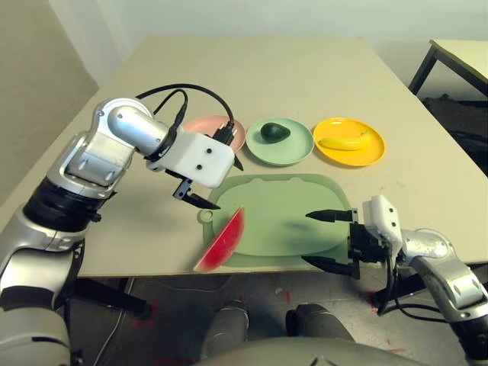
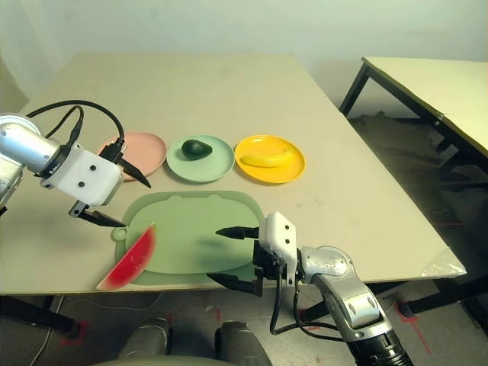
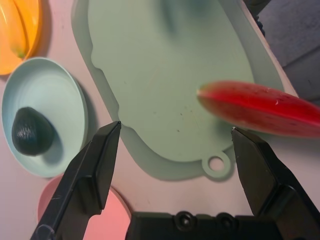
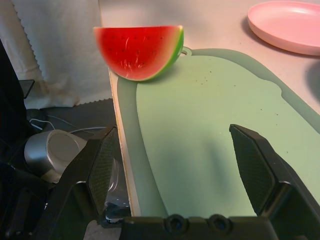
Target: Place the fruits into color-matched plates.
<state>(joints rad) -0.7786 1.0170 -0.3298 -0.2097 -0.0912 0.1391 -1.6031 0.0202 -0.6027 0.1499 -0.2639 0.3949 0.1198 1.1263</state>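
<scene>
The red watermelon wedge (image 1: pixel 222 242) lies on the front left corner of the pale green tray (image 1: pixel 278 202), jutting over the table's front edge. The pink plate (image 1: pixel 206 125) is bare and partly hidden behind my left gripper. The dark avocado (image 1: pixel 274 132) sits in the mint green plate (image 1: pixel 293 152), and the banana (image 1: pixel 345 140) in the yellow plate (image 1: pixel 366 156). My left gripper (image 1: pixel 229 187) hangs open above the tray's back left corner, behind the wedge and apart from it. My right gripper (image 1: pixel 307 238) stands open over the tray's front right part, holding nothing.
The tray's ring handle (image 1: pixel 205 216) points left, just behind the wedge. The table's front edge (image 1: pixel 152 268) runs right under the tray. A second table (image 2: pixel 427 84) stands off to the right with a gap between.
</scene>
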